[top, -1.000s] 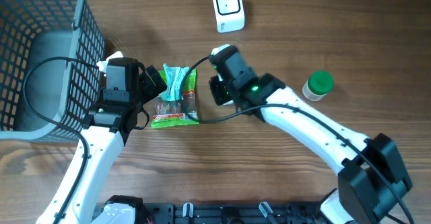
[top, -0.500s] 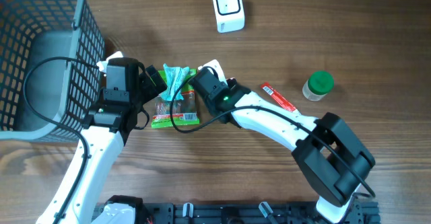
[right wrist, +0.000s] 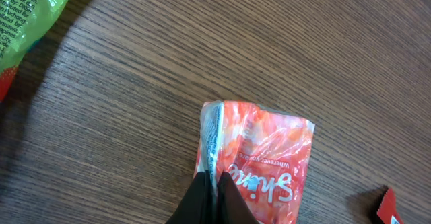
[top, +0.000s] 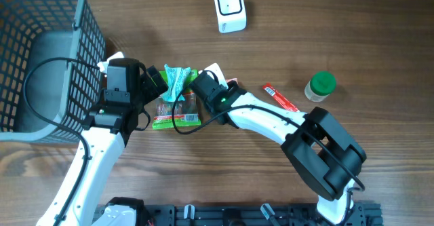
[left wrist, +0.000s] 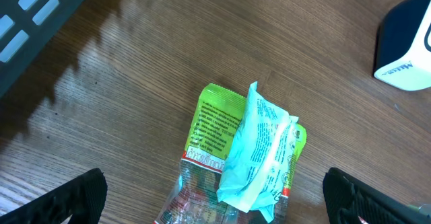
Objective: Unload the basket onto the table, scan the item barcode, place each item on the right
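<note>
An orange-red plastic packet (right wrist: pixel 269 150) with white lettering lies on the wooden table, and my right gripper (right wrist: pixel 210 183) is shut on its crimped left edge. From overhead that gripper (top: pixel 205 85) sits just right of a pile of two packets, a green one (top: pixel 178 110) with a teal one (top: pixel 178 79) on top. My left gripper (left wrist: pixel 215 207) stands wide open at the near end of the green packet (left wrist: pixel 214 123) and teal packet (left wrist: pixel 259 150), touching neither. The white scanner (top: pixel 229 7) stands at the back of the table. No barcode is readable.
A grey wire basket (top: pixel 41 49) fills the left side. A red bar-shaped wrapper (top: pixel 281 98) and a small jar with a green lid (top: pixel 320 85) lie to the right of my right arm. The scanner's corner (left wrist: pixel 407 49) shows in the left wrist view.
My right arm swung left to the packet pile, uncovering the red wrapper, and its jaws have closed on the orange-red packet's edge. The left arm has not moved.
</note>
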`<act>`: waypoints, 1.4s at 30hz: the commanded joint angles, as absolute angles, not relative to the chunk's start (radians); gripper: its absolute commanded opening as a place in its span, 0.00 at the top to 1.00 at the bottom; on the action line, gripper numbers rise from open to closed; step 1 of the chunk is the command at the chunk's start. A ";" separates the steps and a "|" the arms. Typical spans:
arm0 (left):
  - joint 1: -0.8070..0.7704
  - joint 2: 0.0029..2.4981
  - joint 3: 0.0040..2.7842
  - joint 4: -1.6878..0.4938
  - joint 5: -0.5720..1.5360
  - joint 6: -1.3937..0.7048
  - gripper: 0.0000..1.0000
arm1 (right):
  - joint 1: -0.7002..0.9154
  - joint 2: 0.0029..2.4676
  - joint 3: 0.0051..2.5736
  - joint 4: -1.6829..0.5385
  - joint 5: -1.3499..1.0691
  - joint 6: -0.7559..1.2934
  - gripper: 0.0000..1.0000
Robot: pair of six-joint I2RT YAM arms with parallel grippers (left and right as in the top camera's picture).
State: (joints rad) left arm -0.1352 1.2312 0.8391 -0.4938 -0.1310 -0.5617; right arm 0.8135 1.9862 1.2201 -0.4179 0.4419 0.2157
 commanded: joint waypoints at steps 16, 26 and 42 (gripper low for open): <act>-0.130 1.227 0.846 -0.494 -0.140 -0.550 0.00 | 0.430 1.862 1.089 -0.278 -0.642 0.443 0.96; -0.130 1.227 0.846 -0.494 -0.140 -0.550 0.00 | 0.408 1.863 1.086 -0.269 -0.636 0.471 0.96; -0.130 1.227 0.846 -0.494 -0.140 -0.550 0.00 | 0.385 1.954 1.086 -0.239 -0.463 0.398 0.72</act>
State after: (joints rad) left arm -0.1352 1.2312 0.8391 -0.4938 -0.1307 -0.5617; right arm 0.4076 1.9385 1.0935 -0.2234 -0.5343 0.4442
